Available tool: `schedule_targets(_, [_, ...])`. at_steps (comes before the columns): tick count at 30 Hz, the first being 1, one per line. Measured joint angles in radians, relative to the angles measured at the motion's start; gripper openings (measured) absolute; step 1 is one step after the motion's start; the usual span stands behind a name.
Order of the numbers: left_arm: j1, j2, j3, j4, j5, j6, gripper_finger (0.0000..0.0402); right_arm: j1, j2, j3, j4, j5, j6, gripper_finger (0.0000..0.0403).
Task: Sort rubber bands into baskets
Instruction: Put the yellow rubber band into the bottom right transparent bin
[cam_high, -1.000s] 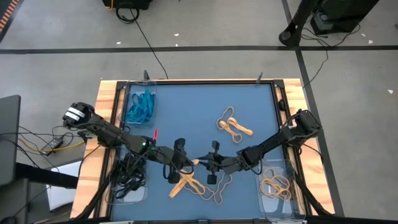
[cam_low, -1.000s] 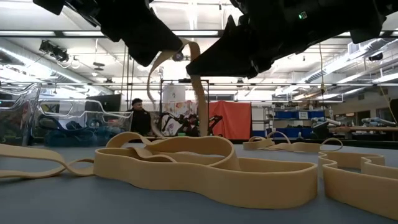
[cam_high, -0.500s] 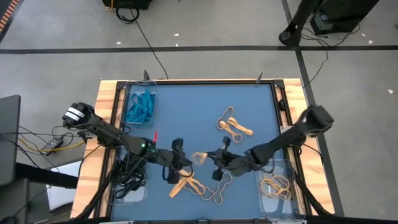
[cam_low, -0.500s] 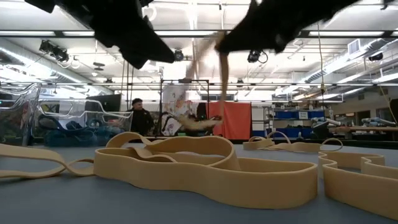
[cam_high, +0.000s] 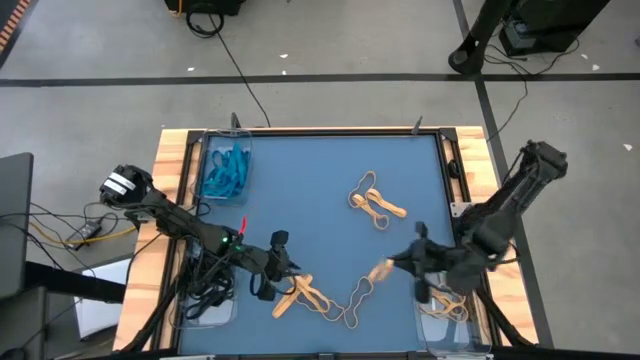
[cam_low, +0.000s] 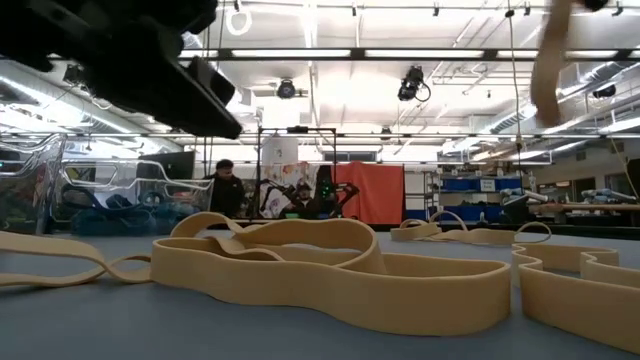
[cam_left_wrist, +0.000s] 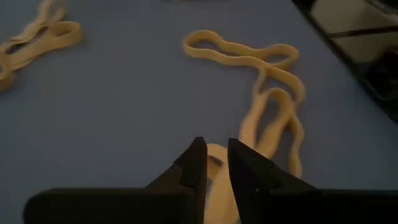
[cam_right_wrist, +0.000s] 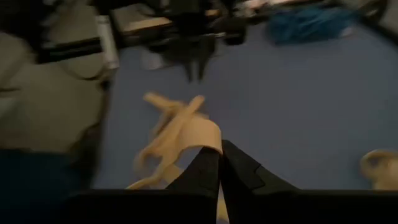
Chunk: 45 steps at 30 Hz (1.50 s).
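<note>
blue table (cam_high: 320, 190), teal bands (cam_high: 222, 170) in basket (cam_high: 243, 145)

The tan band (cam_right_wrist: 186, 134) in the right claw (cam_right_wrist: 217, 163) is motion-blurred, its lower end hidden behind the fingers.

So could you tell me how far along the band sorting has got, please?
Done: blue bands, black bands and some tan bands lie in baskets. In hand: the right gripper holds a tan band. Left: two tan piles on the mat; the left gripper is by one.
</note>
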<state>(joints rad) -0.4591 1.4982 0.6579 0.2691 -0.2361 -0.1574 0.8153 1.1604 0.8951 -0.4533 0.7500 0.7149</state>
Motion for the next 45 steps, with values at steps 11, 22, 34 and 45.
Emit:
schedule_targets(11, [-0.019, 0.0, -0.008, -0.01, 0.152, 0.026, 0.0069, 0.369, 0.056, 0.0, -0.22, 0.006, 0.453, 0.0011])
schedule_targets(22, [-0.019, 0.0, -0.008, -0.017, 0.143, 0.025, 0.0069, 0.462, 0.097, 0.0, -0.605, -0.093, 1.03, 0.0011])
schedule_targets(34, [-0.021, 0.0, -0.008, -0.202, 0.129, -0.102, 0.0071, 0.443, 0.201, 0.0, -0.798, -0.612, 1.439, 0.0011])
schedule_targets(45, [-0.021, 0.034, -0.007, -0.131, 0.088, -0.073, 0.0129, 0.443, 0.194, 0.0, -0.651, -0.406, 1.359, 0.0036])
